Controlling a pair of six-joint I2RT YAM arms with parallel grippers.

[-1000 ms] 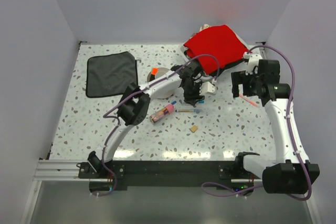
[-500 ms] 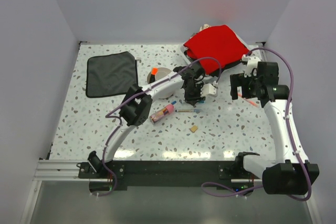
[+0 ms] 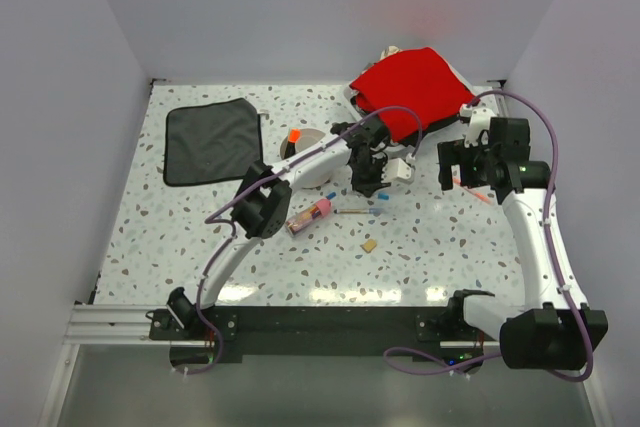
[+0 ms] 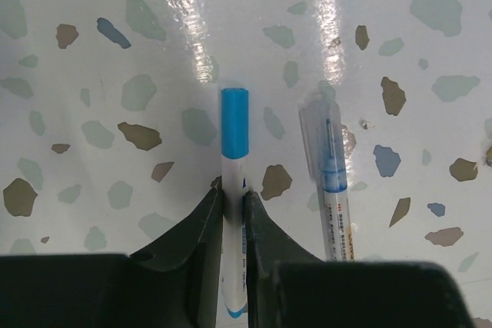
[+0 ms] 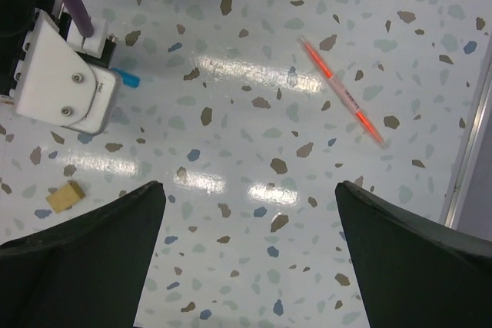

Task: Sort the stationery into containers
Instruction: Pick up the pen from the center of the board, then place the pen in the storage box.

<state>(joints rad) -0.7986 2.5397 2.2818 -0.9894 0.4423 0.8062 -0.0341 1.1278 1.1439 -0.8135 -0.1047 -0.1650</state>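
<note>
**Top view.** The left arm [image 3: 255,212] rises from its base at the near left edge and bends at the elbow. It then stretches right over the middle of the table [image 3: 450,247], crossing the off-white bowl [image 3: 306,141]. The left gripper [image 3: 368,185] points down just right of the bowl. Nearer the bases lie a second pen [image 3: 355,210], the pink-capped stick [image 3: 310,215] and the tan eraser [image 3: 369,244], each apart from the others. The right arm [image 3: 535,237] climbs the right side and folds inward. The right gripper [image 3: 460,167] hangs over the table near a thin orange-red pen [image 3: 475,190].

**Left wrist.** The two dark fingers [image 4: 204,220] are pinched narrow on the white shaft of the blue-capped pen [image 4: 234,117], whose cap sticks out ahead of them. The second pen lies on the speckled surface just to the right, roughly parallel and not touching.

**Right wrist.** The fingers stand wide apart at the lower corners with nothing between them. The orange-red pen lies slantwise ahead on the table, and the eraser sits at the far left.
</note>
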